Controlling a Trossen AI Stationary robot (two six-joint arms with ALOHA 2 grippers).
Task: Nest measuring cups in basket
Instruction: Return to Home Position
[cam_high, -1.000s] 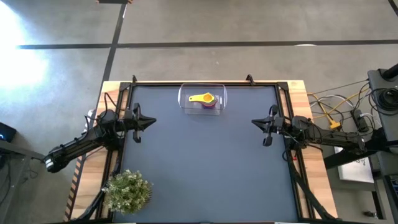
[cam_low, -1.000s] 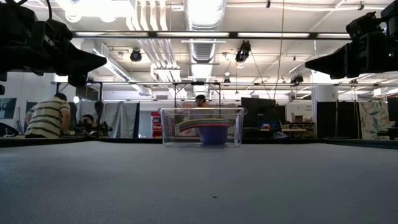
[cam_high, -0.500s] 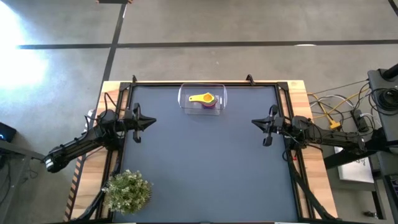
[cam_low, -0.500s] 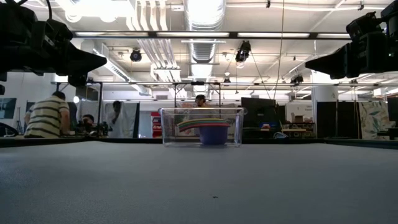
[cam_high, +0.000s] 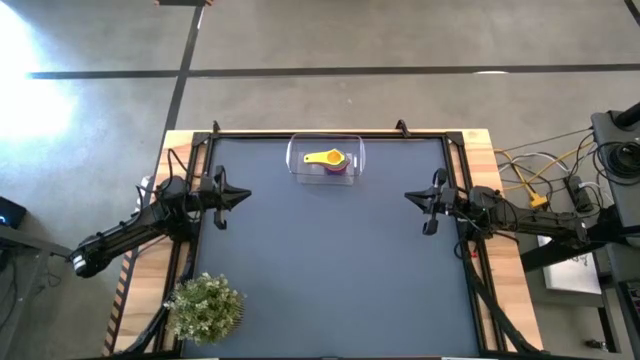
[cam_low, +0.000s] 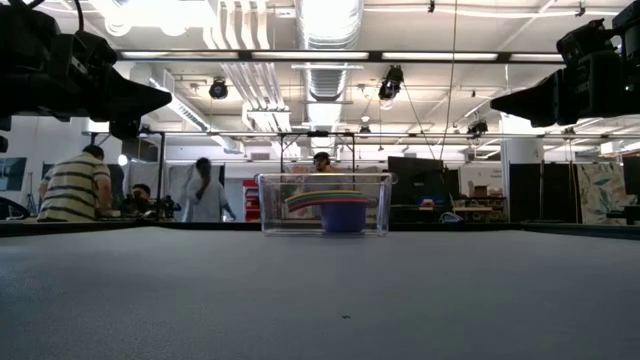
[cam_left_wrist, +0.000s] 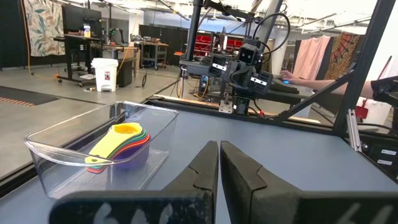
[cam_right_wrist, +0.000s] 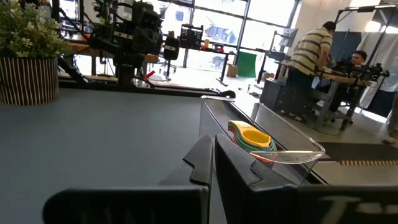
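My left gripper (cam_high: 244, 195) and right gripper (cam_high: 409, 198) hang clenched on nothing above opposite sides of the desk (cam_high: 330, 270); at its far edge, the nested measuring cups (cam_high: 328, 159), yellow on top, sit inside the basket (cam_high: 293, 158).

Seen from above, the yellow cup (cam_high: 327, 158) is covering the other measuring cups (cam_left_wrist: 122, 145) nested under it in the basket (cam_high: 297, 152). In the low view, the left gripper (cam_low: 160, 99) and right gripper (cam_low: 498, 105) are being cropped by the upper corners.
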